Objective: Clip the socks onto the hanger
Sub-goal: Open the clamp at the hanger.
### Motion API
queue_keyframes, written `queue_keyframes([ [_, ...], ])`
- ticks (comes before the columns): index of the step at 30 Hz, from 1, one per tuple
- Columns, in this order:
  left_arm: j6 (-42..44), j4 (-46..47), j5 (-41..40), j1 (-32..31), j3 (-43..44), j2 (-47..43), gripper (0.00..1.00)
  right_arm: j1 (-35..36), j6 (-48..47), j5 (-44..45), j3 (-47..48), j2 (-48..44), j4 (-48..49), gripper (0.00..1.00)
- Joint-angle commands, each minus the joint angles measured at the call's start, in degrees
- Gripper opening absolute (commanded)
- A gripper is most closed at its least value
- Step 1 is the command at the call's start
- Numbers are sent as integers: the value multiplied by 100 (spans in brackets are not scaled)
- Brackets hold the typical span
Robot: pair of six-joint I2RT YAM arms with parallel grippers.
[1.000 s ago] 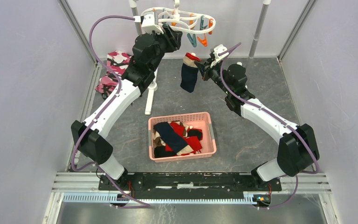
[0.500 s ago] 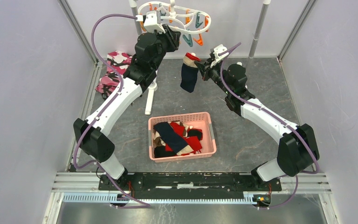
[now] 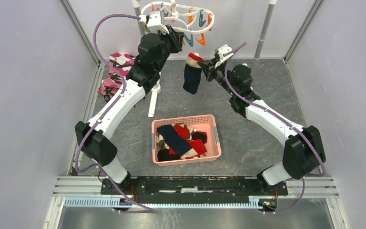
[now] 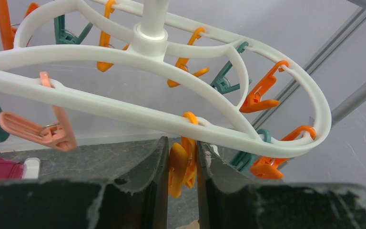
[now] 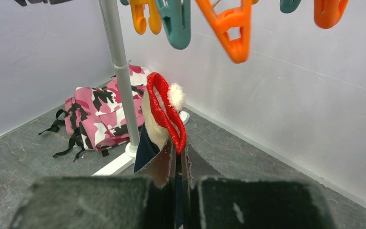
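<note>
1. The hanger, a white oval ring with orange and teal clips dangling from it, hangs at the top centre of the overhead view, above the back of the table.
2. The left gripper is raised to the underside of the ring. In the left wrist view its fingers stand on either side of one orange clip at the lower centre of the frame, pressed against both of its sides and so gripping it.
3. The right gripper is closed on the red cuff of a sock. The navy body of the sock hangs straight down below the grip.
4. In the overhead view the held sock is in the upper middle, just below and slightly right of the hanger and apart from its clips.
5. In the right wrist view a teal clip and another orange one hang along the top edge, above the cuff.
6. A white pole stands just left of the cuff, with a pink camouflage bag on the floor behind it.
7. The other socks, navy, red, tan and black, lie piled in a pink basket at the centre of the overhead view.
</note>
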Motion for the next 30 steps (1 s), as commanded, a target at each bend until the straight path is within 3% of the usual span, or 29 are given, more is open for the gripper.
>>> queue_keyframes([
  [1, 136, 132, -139, -21, 157, -133, 17, 14, 108, -43, 534, 224, 262, 0],
  [13, 105, 132, -107, -24, 157, -135, 17, 168, 69, 111, 1348, 757, -67, 0],
  [30, 63, 132, -62, -20, 187, -128, 17, 231, -130, 535, 1400, 785, -377, 0],
])
